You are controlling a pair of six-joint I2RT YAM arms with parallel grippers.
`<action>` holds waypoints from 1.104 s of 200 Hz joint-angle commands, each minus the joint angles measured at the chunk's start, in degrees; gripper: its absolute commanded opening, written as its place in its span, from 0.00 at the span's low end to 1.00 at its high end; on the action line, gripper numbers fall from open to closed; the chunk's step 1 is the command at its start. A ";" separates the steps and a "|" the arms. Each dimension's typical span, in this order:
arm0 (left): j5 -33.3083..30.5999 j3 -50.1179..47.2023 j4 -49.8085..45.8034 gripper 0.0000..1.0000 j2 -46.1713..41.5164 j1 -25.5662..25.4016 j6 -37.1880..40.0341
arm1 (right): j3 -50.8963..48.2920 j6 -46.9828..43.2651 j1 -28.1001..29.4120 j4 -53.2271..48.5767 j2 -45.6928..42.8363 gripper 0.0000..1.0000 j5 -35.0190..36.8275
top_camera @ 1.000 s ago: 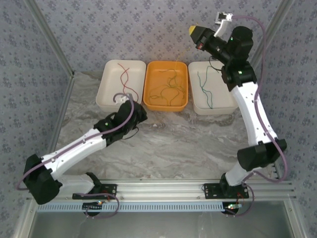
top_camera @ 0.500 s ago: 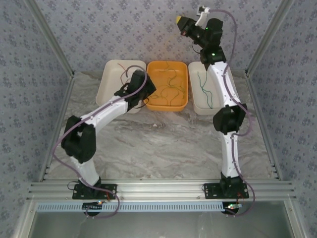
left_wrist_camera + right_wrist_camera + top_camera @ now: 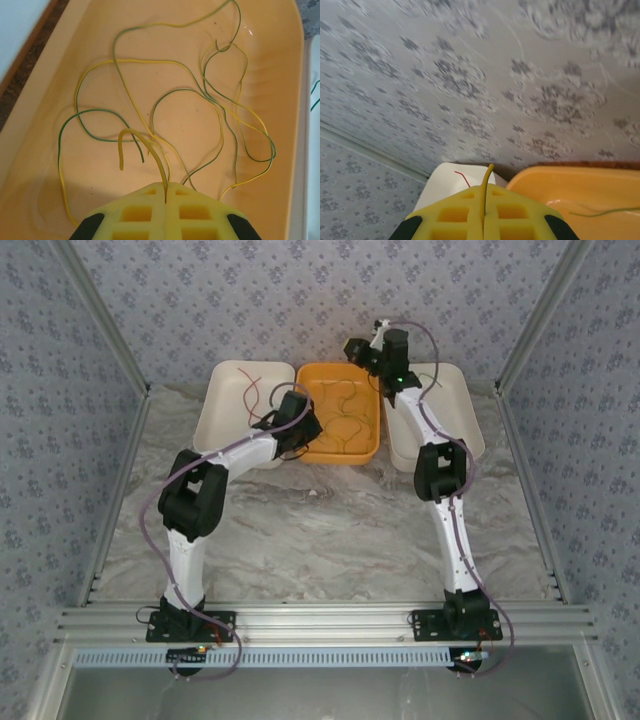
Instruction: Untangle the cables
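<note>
Left wrist: cables (image 3: 145, 61) pinched in left gripper (image 3: 165, 191)

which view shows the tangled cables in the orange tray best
The left wrist view: it looks down into the orange tray, so each green and yellow loop of the tangled cables can be traced. The top external view gives them as faint thin lines. The right wrist view catches a tray corner and one green strand.

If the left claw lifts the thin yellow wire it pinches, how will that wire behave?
Probably floppy: the thin yellow wire arches and droops from the shut left claw. Likely to drag the thin green wires it crosses in the orange plastic tray. Probably light, being so thin.
</note>
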 commanded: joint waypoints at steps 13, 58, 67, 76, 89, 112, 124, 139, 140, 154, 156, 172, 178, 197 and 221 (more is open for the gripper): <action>-0.32 -1.34 1.83 0.02 -1.65 -0.93 -0.46 | -0.66 -1.76 0.69 -3.55 -0.09 0.00 3.97; 1.01 -2.21 1.44 0.38 -4.79 -1.30 -0.32 | -1.37 -1.41 0.67 -10.54 -0.53 0.31 5.62; 0.73 -2.47 0.76 0.47 -5.90 -1.52 -0.30 | -1.45 -1.92 0.67 -12.36 -1.20 0.39 6.16; 0.27 -2.91 -0.02 0.54 -7.13 -1.64 -0.38 | -1.86 -2.71 0.71 -14.23 -2.44 0.44 7.14; -1.17 -3.74 -1.55 0.65 -9.25 -2.06 -0.53 | -4.32 -3.96 0.84 -15.52 -5.22 0.49 9.21; -5.25 -4.34 -6.60 0.81 -12.82 -2.53 -0.71 | -12.58 -5.48 1.23 -14.55 -12.73 0.56 14.25; -6.88 -5.06 -8.27 0.87 -14.58 -2.51 -0.74 | -17.67 -7.70 1.32 -13.36 -17.04 0.58 17.00; -8.60 -6.19 -9.74 0.95 -16.47 -2.27 -0.58 | -26.29 -8.35 1.40 -9.52 -23.46 0.60 20.12; -8.55 -6.33 -9.76 0.95 -16.57 -2.21 -0.57 | -26.97 -8.39 1.43 -9.06 -23.94 0.60 20.35; -7.57 -7.74 -10.12 0.96 -18.00 -1.43 -0.82 | -35.34 -8.68 1.48 -4.89 -30.21 0.61 23.11; -7.55 -7.97 -10.24 0.96 -18.28 -1.36 -0.77 | -36.30 -8.68 1.53 -4.38 -31.10 0.61 23.41; -8.26 -10.70 -11.03 0.97 -21.21 -0.55 -0.11 | -44.70 -8.88 1.48 -1.73 -37.94 0.62 25.76; -8.51 -12.11 -11.08 0.99 -22.89 -0.17 0.60 | -47.69 -9.39 1.68 -0.69 -40.92 0.62 26.62; -8.72 -18.22 -9.31 0.99 -28.91 1.53 4.65 | -57.71 -11.65 1.94 0.35 -50.20 0.98 29.29; -4.89 -25.36 -7.30 0.99 -35.18 5.98 8.85 | -69.53 -15.22 1.97 -0.08 -61.88 0.99 32.03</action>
